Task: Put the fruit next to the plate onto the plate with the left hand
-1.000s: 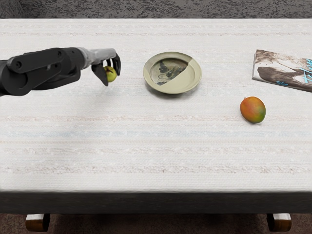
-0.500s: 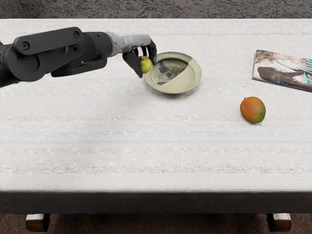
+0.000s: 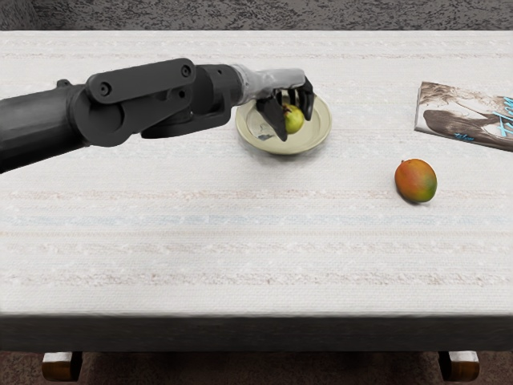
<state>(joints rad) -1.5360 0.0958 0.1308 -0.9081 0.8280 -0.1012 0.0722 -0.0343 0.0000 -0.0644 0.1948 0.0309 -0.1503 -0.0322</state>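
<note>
My left hand (image 3: 288, 112) reaches in from the left and hovers over the olive-green plate (image 3: 317, 132) at the table's back centre. Its dark fingers (image 3: 274, 119) are curled around a small yellow-green fruit (image 3: 294, 119), which hangs above the plate's middle. The hand's light-grey back (image 3: 136, 100) covers the plate's back-left rim. Whether the fruit touches the plate cannot be told.
A red-orange mango (image 3: 416, 180) lies on the white tablecloth to the right of the plate. A magazine (image 3: 465, 115) sits at the far right edge. The table's front edge (image 3: 256, 321) runs along the bottom.
The left hand has carried the small fruit rightward, from left of the plate, past its left rim, to above the plate's middle.
</note>
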